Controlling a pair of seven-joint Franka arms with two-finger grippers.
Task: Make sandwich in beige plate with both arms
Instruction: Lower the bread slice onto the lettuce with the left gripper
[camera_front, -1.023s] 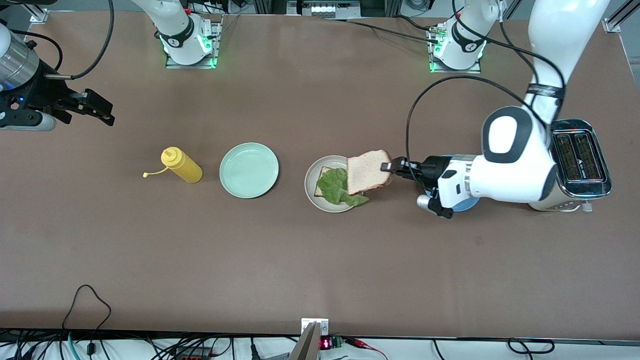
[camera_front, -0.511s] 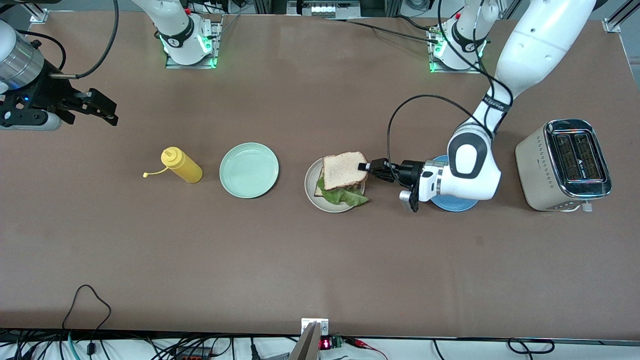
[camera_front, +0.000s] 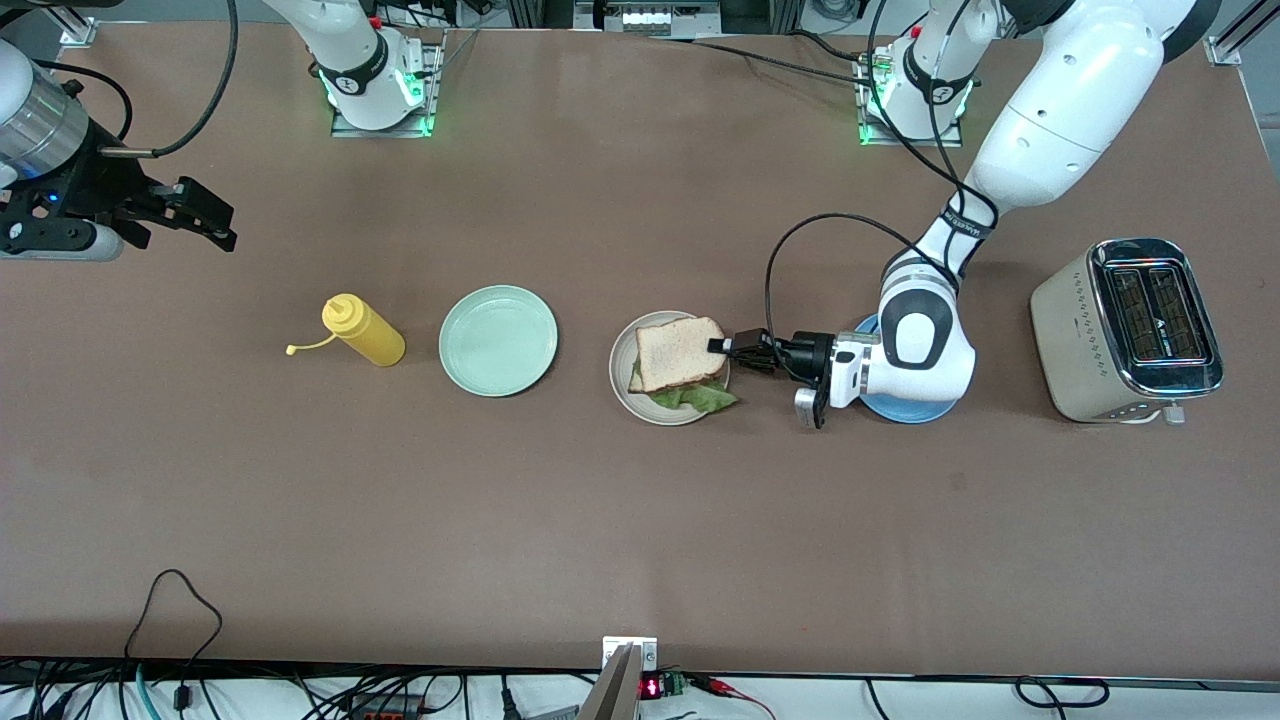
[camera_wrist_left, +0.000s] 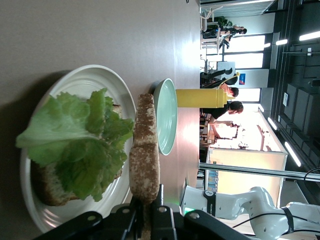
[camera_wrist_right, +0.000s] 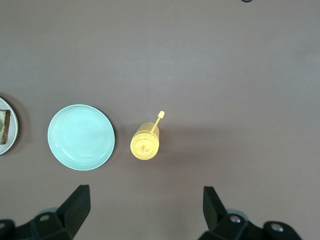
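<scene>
Top bread slice (camera_front: 679, 352) clamped by left gripper (camera_front: 722, 345) over lettuce (camera_front: 700, 397) on beige plate (camera_front: 622, 372), right gripper (camera_front: 205, 222) held wide open above table, waiting.

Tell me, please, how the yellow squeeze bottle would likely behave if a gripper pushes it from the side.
The yellow squeeze bottle stands upright and is narrow for its height, so a push near its cap would probably tip it. Its round body would then likely roll on the table. The thin cap strap sticking out looks floppy and might snag a finger.
</scene>
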